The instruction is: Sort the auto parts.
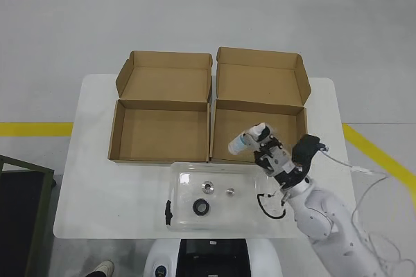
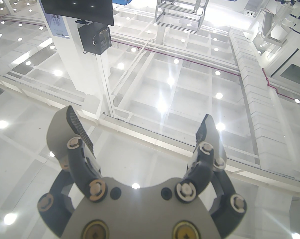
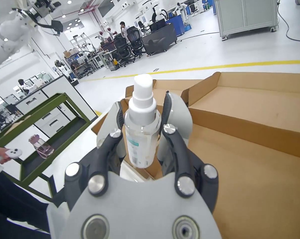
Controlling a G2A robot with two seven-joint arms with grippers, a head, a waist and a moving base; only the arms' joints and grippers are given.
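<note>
The right gripper (image 3: 143, 100) was clamped on one clear spray bottle (image 3: 141, 135), gripping its body with the white cap past the fingertips. In the top view it hung centre-right, over the near wall of the right-of-frame box (image 1: 229, 135). The left gripper (image 2: 138, 113) gaped wide and empty, facing the ceiling. At lower centre, one clear tray (image 1: 243, 208) held one black ring (image 1: 201, 206) and two small metal parts (image 1: 209, 185). One black strip (image 1: 168, 212) lay at the tray's left rim. Beyond, two open cardboard boxes (image 1: 159, 135) sat side by side on the white table (image 1: 97, 180).
</note>
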